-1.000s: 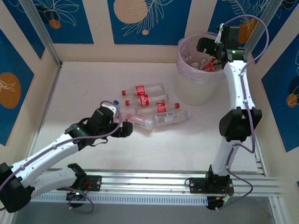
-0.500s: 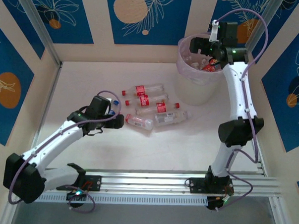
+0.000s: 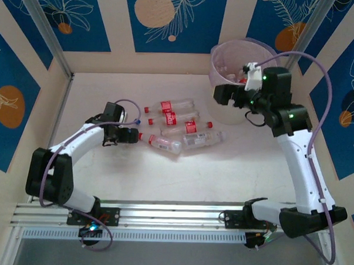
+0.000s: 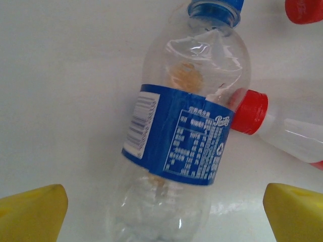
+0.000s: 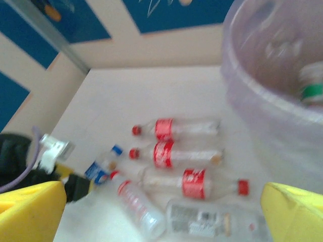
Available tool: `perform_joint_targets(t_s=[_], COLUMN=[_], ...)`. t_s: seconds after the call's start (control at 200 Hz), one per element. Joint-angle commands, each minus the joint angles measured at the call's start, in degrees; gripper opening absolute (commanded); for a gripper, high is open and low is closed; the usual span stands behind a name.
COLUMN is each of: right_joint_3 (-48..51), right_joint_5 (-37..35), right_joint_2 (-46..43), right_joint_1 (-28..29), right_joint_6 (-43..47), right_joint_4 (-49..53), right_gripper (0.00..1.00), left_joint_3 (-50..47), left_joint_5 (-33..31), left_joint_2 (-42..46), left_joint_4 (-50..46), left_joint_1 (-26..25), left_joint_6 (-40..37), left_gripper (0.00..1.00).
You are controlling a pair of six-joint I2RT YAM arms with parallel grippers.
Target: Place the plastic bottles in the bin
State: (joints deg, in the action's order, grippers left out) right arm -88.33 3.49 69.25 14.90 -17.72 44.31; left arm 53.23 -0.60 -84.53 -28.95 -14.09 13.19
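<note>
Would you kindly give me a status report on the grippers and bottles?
Left gripper open, straddling blue-label bottle. Right gripper open, empty, by bin. Five more bottles on table, nothing blocking.

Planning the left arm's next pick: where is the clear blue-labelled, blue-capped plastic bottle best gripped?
Grip the clear blue-capped plastic bottle across its blue-labelled middle, from straight above: it lies flat, lengthwise between the fingers of the open left gripper. Mind the red bottle cap close beside the label.

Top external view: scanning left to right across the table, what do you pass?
Left gripper → plastic bottles lying in a cluster → bin. The right gripper overlaps the bin's left edge, so I leave it unplaced.
</note>
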Motion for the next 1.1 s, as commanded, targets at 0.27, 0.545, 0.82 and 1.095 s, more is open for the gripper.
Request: perform_joint_targets(t_s=[0.27,0.545,0.82,1.095], right_joint_3=[15.1,20.3,21.8,23.9], right_joint_5=[2.8,2.7,3.4,4.6], right_joint_2=[-8.1,-11.2,-10.2,-7.5], right_joint_1=[3.6,4.1,6.1,9.8], right_joint_6=[-7.0,-9.7,-11.4,-14.2], right_joint_4=[0.1,-0.5,-3.4,-8.8], right_gripper=[0.99,0.99,1.0,0.99], left_joint_3=[1.9,2.4,1.2,0.7], left_joint_5=[2.2,2.5,-0.4,-1.7], left_joint_2=[-5.0,-8.5,-8.3,-2.2], left_joint_4=[2.3,3.0,2.7,0.9], left_joint_1=[1.2,1.3,1.4,1.5], left_joint_6=[-2.0,-1.0,-1.0,-1.6], left_gripper=[0.89,0.83,0.65,0.58])
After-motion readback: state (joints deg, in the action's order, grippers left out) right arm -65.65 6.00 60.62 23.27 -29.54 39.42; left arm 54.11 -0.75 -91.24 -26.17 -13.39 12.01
